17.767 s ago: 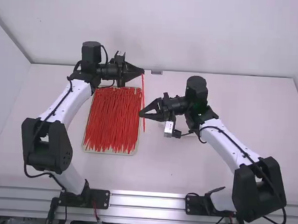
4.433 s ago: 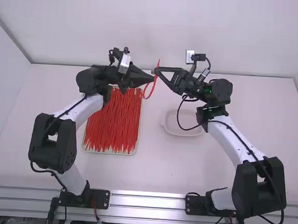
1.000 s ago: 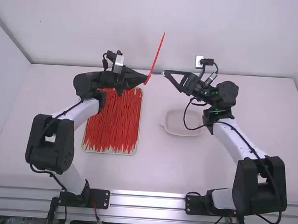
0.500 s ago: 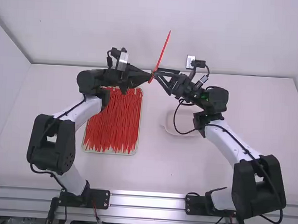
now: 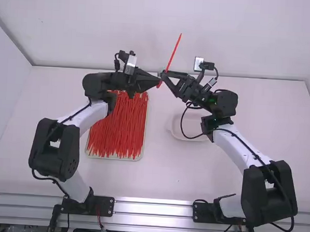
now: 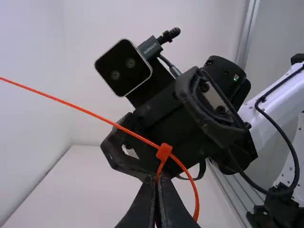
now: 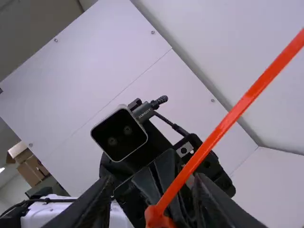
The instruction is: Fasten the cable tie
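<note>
A red cable tie [image 5: 173, 52] is held up in the air at the back of the table, its long tail pointing up and away. My left gripper [image 5: 157, 83] is shut on it just below its head [image 6: 164, 152]. In the left wrist view the strap curves into a small loop [image 6: 194, 199] and passes through the head. My right gripper [image 5: 163, 76] faces the left one closely. Its fingers [image 7: 105, 190] stand open on either side of the tail [image 7: 228, 121], apart from it.
A flat tray [image 5: 115, 157] with many loose red cable ties [image 5: 118, 122] lies under the left arm. A shallow white dish [image 5: 177, 133] sits on the table below the right arm. The back wall rises right behind both grippers.
The right gripper has swung left and now meets the left gripper at the tie. The left gripper and the tie's tail have shifted a little to the right.
</note>
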Robot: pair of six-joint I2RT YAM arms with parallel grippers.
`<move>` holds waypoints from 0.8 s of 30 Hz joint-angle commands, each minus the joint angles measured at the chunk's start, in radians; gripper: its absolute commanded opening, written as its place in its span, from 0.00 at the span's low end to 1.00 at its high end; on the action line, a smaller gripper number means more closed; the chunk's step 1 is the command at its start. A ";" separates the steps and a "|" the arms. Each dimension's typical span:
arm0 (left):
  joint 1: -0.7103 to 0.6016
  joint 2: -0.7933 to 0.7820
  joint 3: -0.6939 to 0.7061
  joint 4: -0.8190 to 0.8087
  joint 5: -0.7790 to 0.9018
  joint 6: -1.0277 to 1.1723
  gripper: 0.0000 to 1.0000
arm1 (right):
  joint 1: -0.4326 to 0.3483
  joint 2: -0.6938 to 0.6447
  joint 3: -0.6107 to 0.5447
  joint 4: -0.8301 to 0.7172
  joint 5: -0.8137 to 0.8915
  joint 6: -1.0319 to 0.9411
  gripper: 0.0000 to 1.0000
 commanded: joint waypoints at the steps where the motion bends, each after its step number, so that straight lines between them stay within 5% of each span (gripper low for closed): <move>1: -0.010 -0.005 0.018 0.008 -0.003 -0.006 0.02 | -0.001 -0.021 0.000 0.008 0.005 -0.005 0.34; 4: -0.008 -0.005 0.018 -0.011 -0.006 0.003 0.02 | -0.006 -0.021 0.000 0.008 0.005 -0.004 0.11; 8: 0.000 -0.005 0.018 -0.039 -0.007 0.005 0.02 | -0.010 -0.021 0.000 0.008 0.002 -0.008 0.00; 17: 0.000 -0.005 0.018 -0.034 -0.005 0.005 0.05 | -0.003 -0.021 0.000 0.008 -0.002 -0.042 0.00; 22: -0.005 -0.005 0.018 -0.039 -0.007 0.004 0.50 | -0.031 -0.021 0.000 0.008 -0.042 -0.051 0.00; 23: -0.005 -0.005 0.018 -0.044 -0.008 0.005 0.65 | -0.040 -0.021 0.000 0.008 -0.057 -0.053 0.00; 24: -0.003 -0.005 0.018 -0.058 -0.012 0.005 0.99 | -0.047 -0.021 0.000 0.006 -0.071 -0.053 0.00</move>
